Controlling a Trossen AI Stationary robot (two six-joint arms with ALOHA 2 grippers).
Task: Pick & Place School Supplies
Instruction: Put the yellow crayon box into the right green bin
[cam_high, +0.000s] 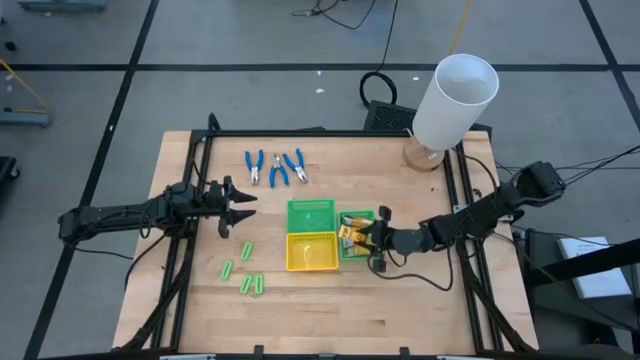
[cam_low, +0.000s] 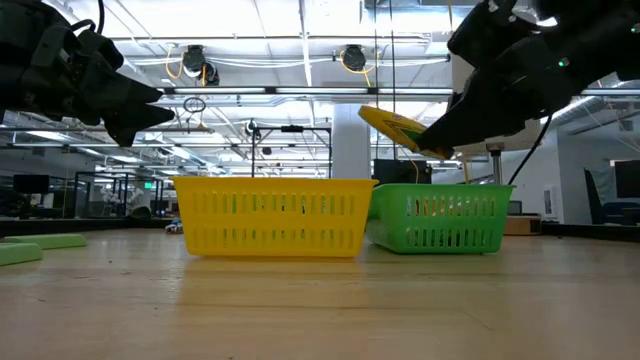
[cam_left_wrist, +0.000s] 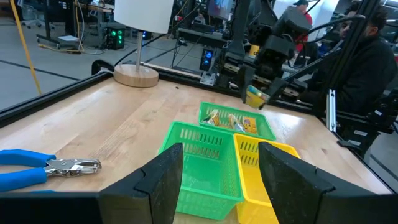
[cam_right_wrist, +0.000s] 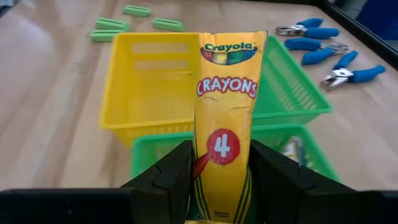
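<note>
Yellow crayon packet (cam_right_wrist: 225, 118), light & flimsy-looking, was pinched near its bottom end by right tool (cam_right_wrist: 217, 171) above green tray (cam_high: 356, 247); left tool (cam_high: 243, 207) hung open, w/ nothing in it.

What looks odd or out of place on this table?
Mostly the big white cylinder on a wooden base at the table's far right corner; it resembles a lamp, not a school supply. The green sticks lie scattered. The right tool grips a crayon packet.
</note>
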